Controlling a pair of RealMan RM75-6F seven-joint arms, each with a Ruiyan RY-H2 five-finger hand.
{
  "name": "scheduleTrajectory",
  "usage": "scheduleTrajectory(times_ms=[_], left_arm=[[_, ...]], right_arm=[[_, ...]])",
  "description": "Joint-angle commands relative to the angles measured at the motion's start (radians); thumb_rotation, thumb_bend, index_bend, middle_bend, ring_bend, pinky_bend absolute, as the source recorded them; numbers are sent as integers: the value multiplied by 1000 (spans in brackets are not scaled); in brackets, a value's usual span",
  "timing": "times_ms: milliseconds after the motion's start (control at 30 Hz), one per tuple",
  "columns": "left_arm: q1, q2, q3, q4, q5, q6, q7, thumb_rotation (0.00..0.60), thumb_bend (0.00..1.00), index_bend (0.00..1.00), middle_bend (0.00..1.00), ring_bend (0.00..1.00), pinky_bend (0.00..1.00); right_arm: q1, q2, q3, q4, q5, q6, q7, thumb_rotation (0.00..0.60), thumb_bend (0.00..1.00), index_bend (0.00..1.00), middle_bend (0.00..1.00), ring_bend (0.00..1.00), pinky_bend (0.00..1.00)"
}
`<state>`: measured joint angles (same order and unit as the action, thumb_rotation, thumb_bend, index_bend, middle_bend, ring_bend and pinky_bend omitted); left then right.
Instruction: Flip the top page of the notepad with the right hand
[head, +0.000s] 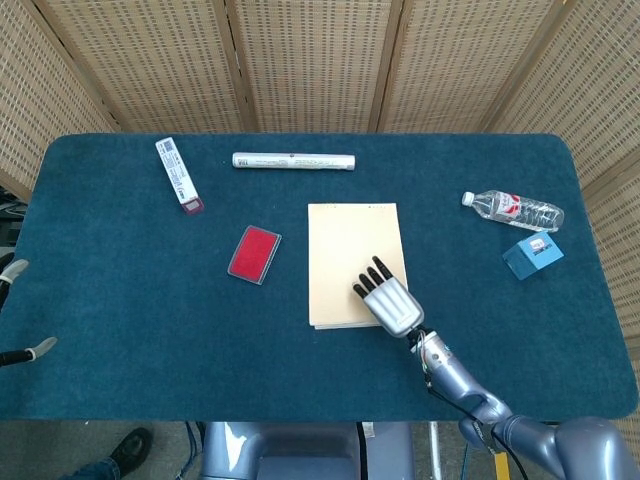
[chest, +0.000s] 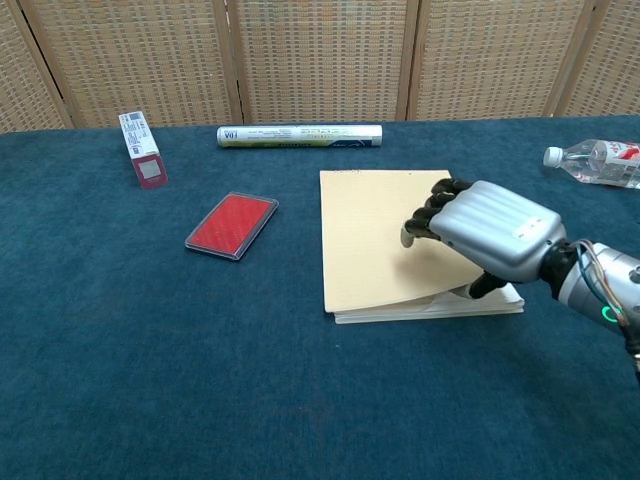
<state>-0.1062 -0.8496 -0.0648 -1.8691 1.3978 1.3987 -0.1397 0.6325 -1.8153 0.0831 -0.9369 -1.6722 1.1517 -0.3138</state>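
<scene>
Chest view shows the right robot hand (chest: 480, 232) pinching the notepad (chest: 385, 240) top page's lifted corner.

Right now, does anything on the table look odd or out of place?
Only the notepad: its top page is lifted at the near right corner, bowing up off the pages below where the right robot hand rests on it. The water bottle lies on its side. Nothing looks spilled or damaged.

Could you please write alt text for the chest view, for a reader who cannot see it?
The robot's right hand rests on a tan notepad, its top page lifted slightly at the near right corner. On the blue table also lie a red card, a long tube, a small box and a water bottle.
</scene>
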Motion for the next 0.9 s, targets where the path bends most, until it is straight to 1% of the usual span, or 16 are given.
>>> scheduleTrajectory(times_ms=[33, 67, 133, 233, 433, 600, 733, 900], left_arm=[[0, 1, 0, 1, 0, 0, -3, 600, 0, 0, 0, 0, 0], [0, 1, 0, 1, 1, -1, -4, 600, 0, 0, 0, 0, 0], [1, 1, 1, 2, 2, 0, -4, 600, 0, 0, 0, 0, 0], [2, 1, 2, 0, 6, 2, -3, 600, 0, 0, 0, 0, 0], [2, 0, 4, -2, 8, 3, 2, 600, 0, 0, 0, 0, 0], [1, -3, 4, -4, 6, 1, 13, 600, 0, 0, 0, 0, 0], [1, -6, 5, -10, 7, 2, 25, 600, 0, 0, 0, 0, 0], [2, -8, 7, -14, 9, 3, 34, 600, 0, 0, 0, 0, 0]], right_arm=[[7, -3, -15, 29, -20, 36, 73, 600, 692, 580, 600, 506, 566], [7, -1, -19, 32, -24, 41, 93, 600, 708, 608, 619, 522, 589], [10, 8, -30, 36, -34, 46, 130, 600, 722, 625, 628, 529, 599], [16, 37, -57, 43, -60, 56, 206, 600, 723, 629, 629, 529, 609], [13, 91, -90, 44, -96, 115, 336, 600, 721, 632, 629, 529, 610], [-1, 155, -143, 31, -153, 187, 417, 600, 721, 633, 631, 529, 610], [-27, 236, -206, -25, -212, 252, 436, 600, 721, 634, 632, 529, 610], [-53, 332, -267, -142, -266, 288, 398, 600, 723, 636, 636, 533, 613]])
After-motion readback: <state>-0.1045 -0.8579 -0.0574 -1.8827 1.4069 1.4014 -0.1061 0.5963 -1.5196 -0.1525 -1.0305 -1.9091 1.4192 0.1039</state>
